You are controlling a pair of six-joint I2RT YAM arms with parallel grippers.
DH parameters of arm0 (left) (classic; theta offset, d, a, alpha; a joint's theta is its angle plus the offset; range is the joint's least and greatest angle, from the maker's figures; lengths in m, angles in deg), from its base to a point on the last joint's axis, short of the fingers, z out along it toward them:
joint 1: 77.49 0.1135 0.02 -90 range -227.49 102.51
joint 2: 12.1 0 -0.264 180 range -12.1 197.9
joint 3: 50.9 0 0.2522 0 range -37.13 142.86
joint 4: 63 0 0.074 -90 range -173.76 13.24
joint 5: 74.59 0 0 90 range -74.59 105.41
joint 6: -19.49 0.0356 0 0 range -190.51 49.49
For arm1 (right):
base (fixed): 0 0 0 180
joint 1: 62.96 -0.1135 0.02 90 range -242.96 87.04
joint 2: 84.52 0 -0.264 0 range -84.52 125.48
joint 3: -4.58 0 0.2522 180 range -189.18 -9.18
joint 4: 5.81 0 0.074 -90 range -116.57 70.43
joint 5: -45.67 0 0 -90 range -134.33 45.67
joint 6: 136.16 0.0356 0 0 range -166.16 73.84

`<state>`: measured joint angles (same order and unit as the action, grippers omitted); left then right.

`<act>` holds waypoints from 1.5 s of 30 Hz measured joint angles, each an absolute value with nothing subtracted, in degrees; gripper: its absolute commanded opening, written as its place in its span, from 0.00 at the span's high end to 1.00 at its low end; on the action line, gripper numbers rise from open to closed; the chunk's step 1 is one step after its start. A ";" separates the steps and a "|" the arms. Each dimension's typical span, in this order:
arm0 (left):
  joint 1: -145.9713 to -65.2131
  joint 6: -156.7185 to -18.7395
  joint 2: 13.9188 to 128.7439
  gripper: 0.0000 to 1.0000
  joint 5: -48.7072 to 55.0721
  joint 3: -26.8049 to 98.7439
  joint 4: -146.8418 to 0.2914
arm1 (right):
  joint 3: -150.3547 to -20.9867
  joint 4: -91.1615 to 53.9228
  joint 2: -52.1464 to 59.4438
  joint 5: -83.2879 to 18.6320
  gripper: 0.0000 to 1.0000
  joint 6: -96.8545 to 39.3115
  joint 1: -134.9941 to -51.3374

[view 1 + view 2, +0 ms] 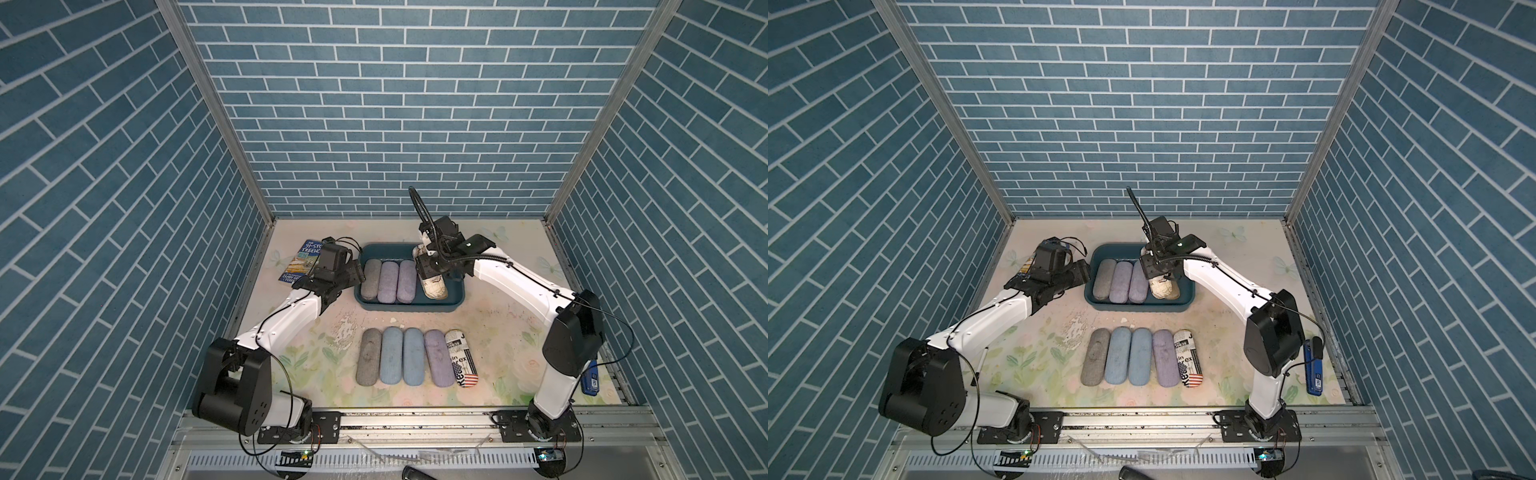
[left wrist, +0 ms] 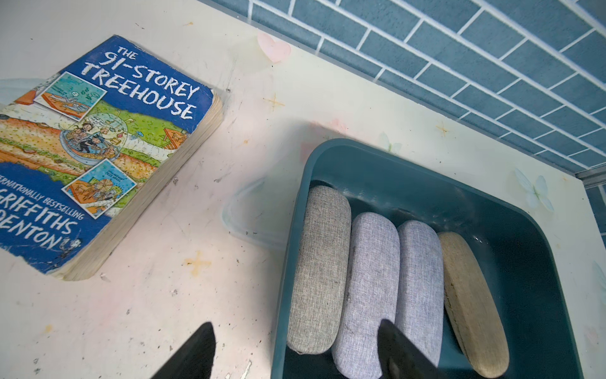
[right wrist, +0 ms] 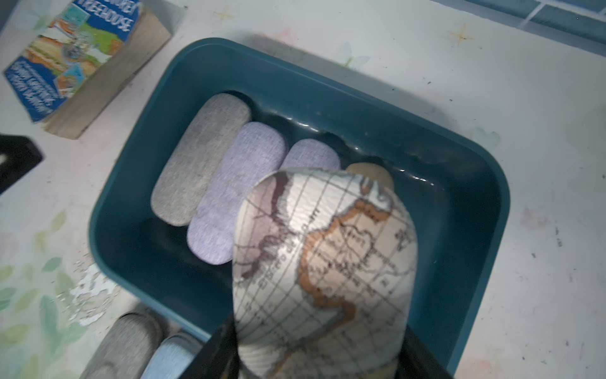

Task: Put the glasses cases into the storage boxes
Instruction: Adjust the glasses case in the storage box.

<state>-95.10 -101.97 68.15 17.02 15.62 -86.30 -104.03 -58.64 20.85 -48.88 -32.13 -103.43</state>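
My right gripper (image 1: 432, 270) (image 3: 316, 352) is shut on the map-print glasses case (image 1: 434, 291) (image 3: 324, 256), holding it tilted over the right part of the teal storage box (image 1: 407, 309) (image 3: 295, 82). Inside the box lie a grey case (image 2: 321, 272), two lilac cases (image 2: 370, 288) and a tan case (image 2: 472, 305), side by side. The tan case sits partly under the held one. My left gripper (image 1: 357, 270) (image 2: 295, 351) hangs open and empty over the box's left rim.
On the table in front of the box is a row of cases: grey (image 1: 368, 357), two light blue (image 1: 392, 355), lilac (image 1: 438, 357) and newspaper-and-flag print (image 1: 461, 358). A paperback book (image 1: 305, 262) lies left of the box. A blue stapler-like object (image 1: 1313, 368) sits at the right edge.
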 measured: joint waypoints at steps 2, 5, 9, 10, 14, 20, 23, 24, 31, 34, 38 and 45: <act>-95.08 -101.93 68.15 0.21 16.58 15.31 -85.80 | -104.79 -58.07 22.90 -49.78 0.52 -33.21 -102.38; -95.06 -101.88 67.93 0.21 16.12 14.72 -85.05 | -105.93 -57.48 25.74 -50.74 0.52 -34.30 -100.87; -95.01 -101.84 67.71 0.21 15.36 14.52 -84.51 | -106.10 -56.41 28.23 -51.70 0.52 -35.70 -99.24; -95.01 -101.86 67.71 0.21 15.23 14.50 -84.37 | -106.10 -56.26 28.78 -51.97 0.52 -36.09 -98.86; -95.01 -101.86 67.71 0.21 14.66 14.48 -83.85 | -106.32 -55.99 30.13 -53.71 0.52 -37.69 -97.95; -95.01 -101.88 67.93 0.21 14.09 14.48 -82.76 | -108.20 -55.95 31.88 -56.82 0.51 -40.46 -97.38; -95.01 -101.86 68.41 0.21 14.02 14.48 -82.41 | -109.71 -55.91 32.71 -58.02 0.51 -41.64 -97.38; -95.01 -101.86 68.50 0.21 14.00 14.48 -82.41 | -110.06 -55.82 33.00 -58.30 0.51 -41.93 -97.38; -95.01 -101.86 68.59 0.21 13.96 14.48 -82.17 | -110.32 -55.49 34.62 -59.99 0.51 -43.68 -97.38; -95.01 -101.86 68.67 0.21 13.83 14.48 -82.06 | -110.24 -55.30 35.36 -60.42 0.51 -43.72 -97.40; -95.01 -101.86 68.91 0.21 13.81 14.46 -81.99 | -109.49 -54.77 35.62 -60.60 0.51 -43.70 -97.38; -94.99 -101.88 69.35 0.21 13.59 13.89 -81.77 | -107.92 -54.20 35.62 -59.83 0.51 -43.63 -97.40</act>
